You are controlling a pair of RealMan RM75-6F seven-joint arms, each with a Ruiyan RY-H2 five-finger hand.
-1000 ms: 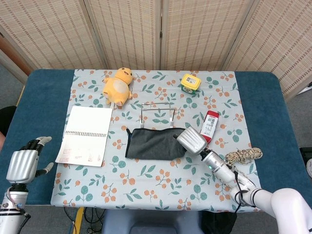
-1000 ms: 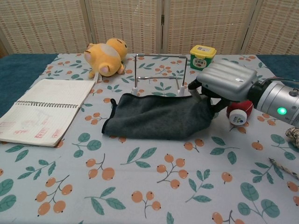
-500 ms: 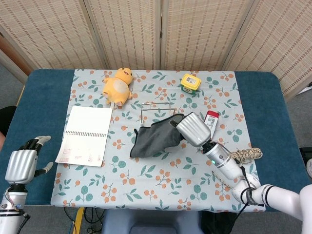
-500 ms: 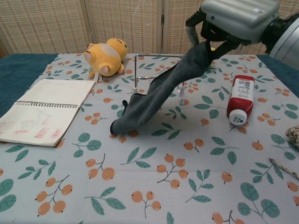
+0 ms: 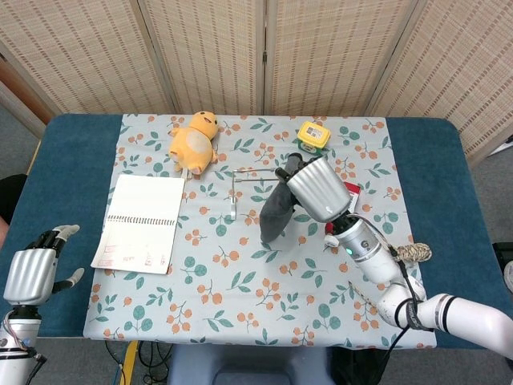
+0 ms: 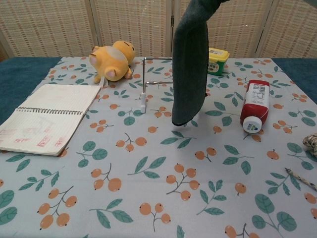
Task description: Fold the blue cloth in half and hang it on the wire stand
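The right hand [image 5: 318,188] is raised well above the table, just to the right of the wire stand [image 5: 234,193], with its silver back turned up and its forearm slanting down toward the near right corner. Its fingers are bunched on the top end of the blue cloth [image 6: 189,62], which it holds up in the air. The chest view shows only the cloth running out of the top of the frame, not the hand itself.

The left hand [image 5: 32,271] sits far to the left of the stand, off the patterned tablecloth [image 5: 240,305] over the bare blue table edge, fingers apart and holding nothing.

In front of the stand the tablecloth lies open. To the stand's left lies a spiral notebook [image 6: 44,117], and behind it on the left a yellow plush toy [image 6: 111,61]. A yellow-lidded tub [image 6: 215,59] stands behind the stand on the right, and a red and white bottle [image 6: 254,105] lies well to its right. A coil of rope [image 5: 405,255] lies further right, near the tablecloth's edge.

The cloth looks dark grey-blue and hangs straight down as a long narrow strip. It covers the right side of the stand in the chest view, and its rounded lower end hangs just above the tablecloth.
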